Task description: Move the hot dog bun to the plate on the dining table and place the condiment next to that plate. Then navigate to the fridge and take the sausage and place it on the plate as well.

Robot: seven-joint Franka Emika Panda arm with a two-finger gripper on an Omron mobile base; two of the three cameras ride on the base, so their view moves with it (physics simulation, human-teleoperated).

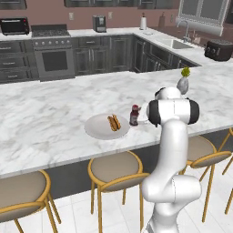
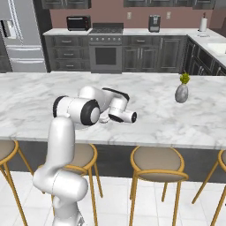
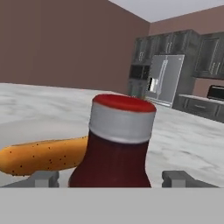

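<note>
On the marble dining counter lies a white plate (image 1: pixel 95 131) with the hot dog bun (image 1: pixel 114 122) on it. Just right of the plate stands the condiment, a dark red bottle (image 1: pixel 134 115) with a red cap. In the hand view the bottle (image 3: pixel 118 144) stands upright between my gripper (image 3: pixel 111 178) fingers, with a gap on each side, so the gripper is open around it. The speckled bun (image 3: pixel 43 155) lies behind the bottle to the left. The steel fridge (image 2: pixel 22 35) stands at the far left of the kitchen with its doors shut. The sausage is out of view.
A grey vase with a plant (image 1: pixel 183 82) stands on the counter to the right of my arm. Metal-framed bar stools (image 1: pixel 116 170) line the counter's near edge. A stove (image 1: pixel 53 54), a sink (image 1: pixel 175 44) and a toaster (image 1: pixel 218 49) sit along the back counters.
</note>
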